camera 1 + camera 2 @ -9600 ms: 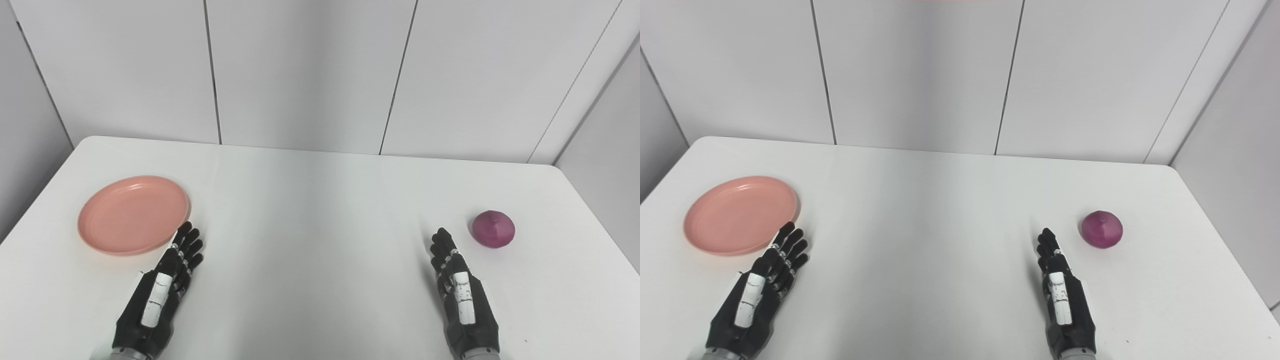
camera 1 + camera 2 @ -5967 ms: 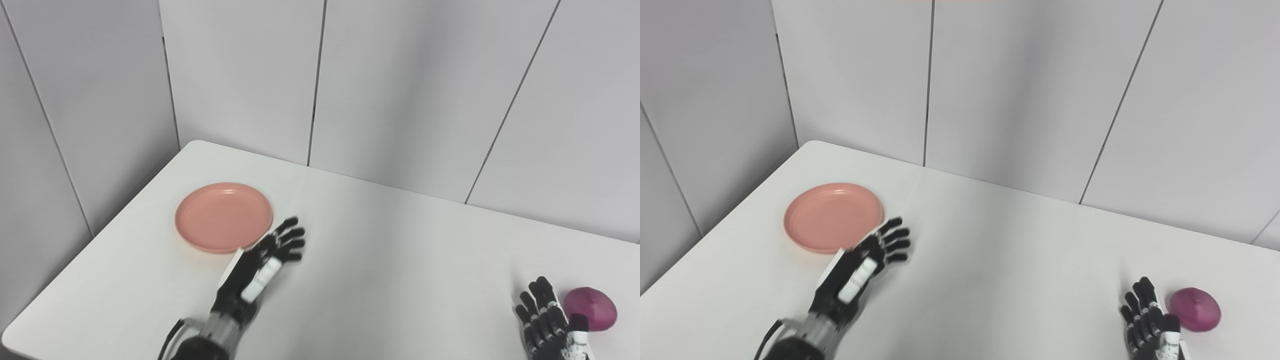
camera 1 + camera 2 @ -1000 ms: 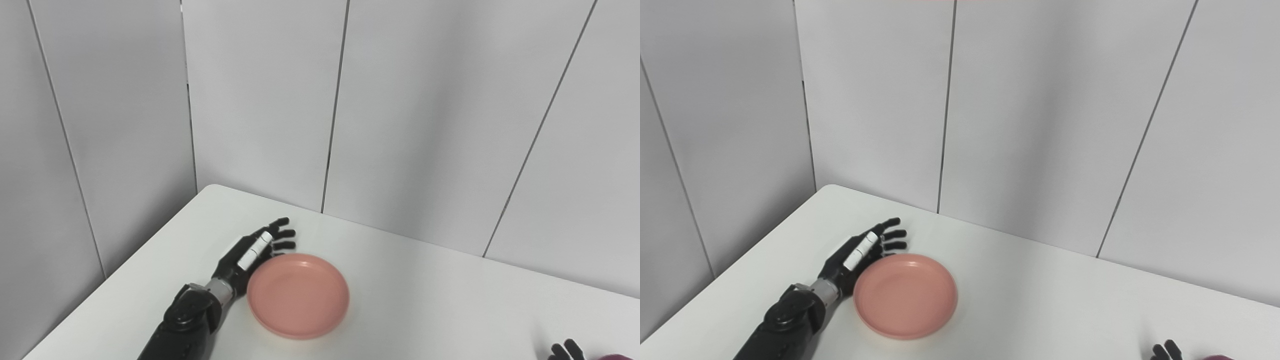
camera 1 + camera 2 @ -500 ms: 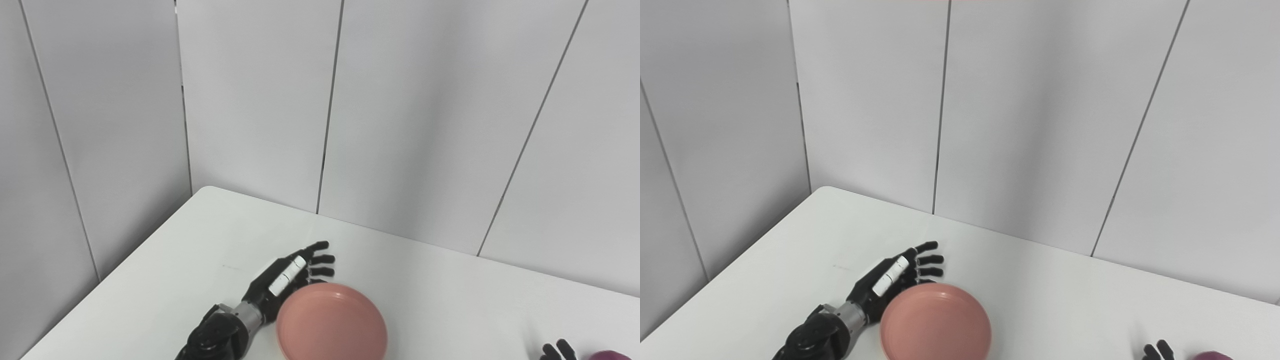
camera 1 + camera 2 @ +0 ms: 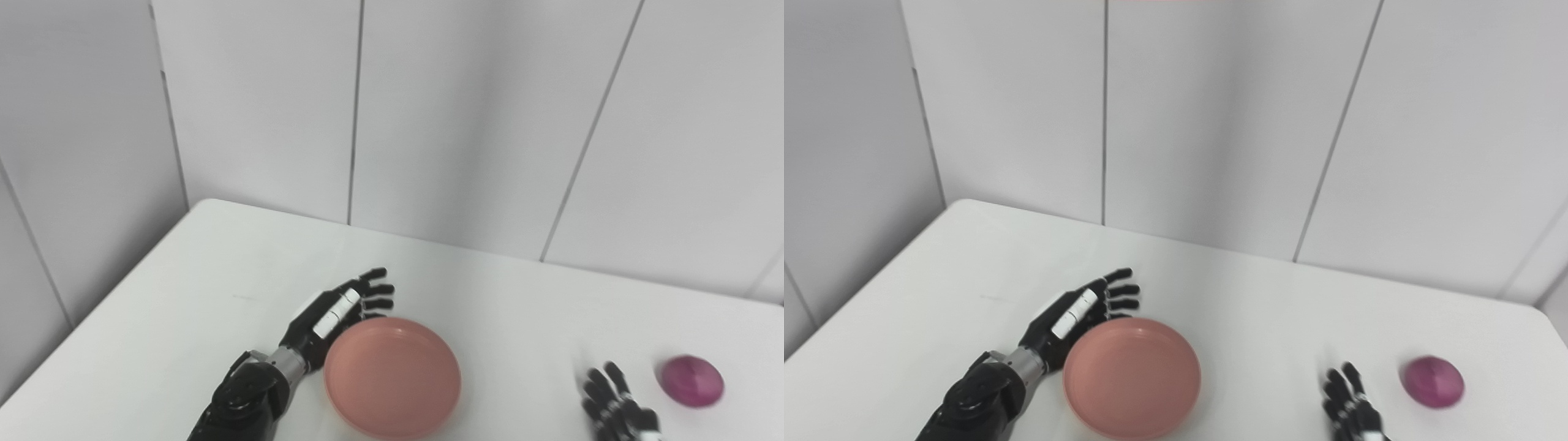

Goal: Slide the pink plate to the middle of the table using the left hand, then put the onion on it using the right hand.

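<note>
The pink plate (image 5: 392,375) lies flat on the white table (image 5: 202,275), near the front middle. My left hand (image 5: 340,309) is open, fingers spread, and rests against the plate's far left rim. It also shows in the right eye view (image 5: 1078,312). The purple onion (image 5: 694,380) sits on the table at the right. My right hand (image 5: 615,410) is open at the bottom edge, just left of the onion and apart from it; its lower part is cut off.
Grey wall panels (image 5: 465,122) stand behind the table's far edge. The table's left edge (image 5: 92,318) runs diagonally at the left.
The camera has swung right, bringing the onion and right hand more into view. Over the last second my left hand has pushed the plate to the right, away from the left edge.
</note>
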Controlling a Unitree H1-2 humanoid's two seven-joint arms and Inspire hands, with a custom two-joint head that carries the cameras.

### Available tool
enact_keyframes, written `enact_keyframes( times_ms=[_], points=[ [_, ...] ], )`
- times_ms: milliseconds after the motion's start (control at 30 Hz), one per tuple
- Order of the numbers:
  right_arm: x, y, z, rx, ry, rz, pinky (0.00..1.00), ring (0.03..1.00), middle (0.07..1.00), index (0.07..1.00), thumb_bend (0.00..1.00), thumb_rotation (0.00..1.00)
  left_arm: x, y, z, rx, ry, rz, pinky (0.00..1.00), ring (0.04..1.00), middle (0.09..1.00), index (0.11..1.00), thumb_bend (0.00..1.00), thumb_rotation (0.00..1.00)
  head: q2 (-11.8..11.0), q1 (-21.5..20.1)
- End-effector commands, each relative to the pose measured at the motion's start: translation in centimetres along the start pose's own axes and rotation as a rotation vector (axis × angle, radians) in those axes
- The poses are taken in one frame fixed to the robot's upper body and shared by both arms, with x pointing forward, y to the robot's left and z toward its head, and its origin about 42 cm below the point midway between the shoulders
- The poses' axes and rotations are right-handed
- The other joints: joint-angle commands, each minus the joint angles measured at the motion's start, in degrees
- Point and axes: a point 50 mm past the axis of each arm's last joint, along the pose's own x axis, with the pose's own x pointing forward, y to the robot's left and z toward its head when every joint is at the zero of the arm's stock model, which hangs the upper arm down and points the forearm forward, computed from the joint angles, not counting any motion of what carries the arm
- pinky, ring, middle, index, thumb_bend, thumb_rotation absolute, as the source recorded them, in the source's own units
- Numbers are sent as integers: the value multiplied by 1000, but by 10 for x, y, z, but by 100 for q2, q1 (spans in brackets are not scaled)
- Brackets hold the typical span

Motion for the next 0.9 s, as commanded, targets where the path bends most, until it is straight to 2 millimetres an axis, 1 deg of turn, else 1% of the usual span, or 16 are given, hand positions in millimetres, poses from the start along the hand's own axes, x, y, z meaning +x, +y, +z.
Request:
enact_keyframes(
  times_ms=[0, 67, 167, 367, 533, 733, 867],
  points=[
    [-8, 12, -16, 36, 78, -9, 959, 953, 925, 968, 862, 912, -5, -9, -19, -28, 107, 3, 728, 795, 828, 859, 799, 762, 52, -109],
    [-6, 16, -15, 36, 77, -11, 963, 956, 926, 970, 871, 907, -4, -13, -20, -29, 114, 2, 726, 796, 830, 861, 799, 761, 75, -175],
    [-4, 22, -15, 40, 75, -19, 944, 947, 915, 964, 897, 897, -2, -21, -23, -20, 126, 1, 723, 798, 832, 873, 785, 769, 97, -252],
    [-1, 29, -15, 42, 73, -20, 928, 943, 909, 966, 903, 896, 0, -28, -31, -28, 149, 26, 738, 804, 830, 874, 763, 755, 97, -330],
    [2, 33, -16, 40, 73, -22, 928, 935, 908, 962, 894, 891, 3, -27, -36, -30, 160, 47, 748, 807, 833, 875, 754, 756, 111, -482],
    [8, 39, -18, 24, 73, -23, 913, 924, 900, 958, 889, 879, 6, -24, -34, -14, 162, 69, 753, 813, 839, 873, 738, 777, 129, -733],
    [12, 42, -21, 25, 75, -33, 907, 917, 893, 955, 896, 879, 7, -19, -34, -14, 167, 75, 776, 828, 844, 880, 720, 774, 109, -883]
  ],
)
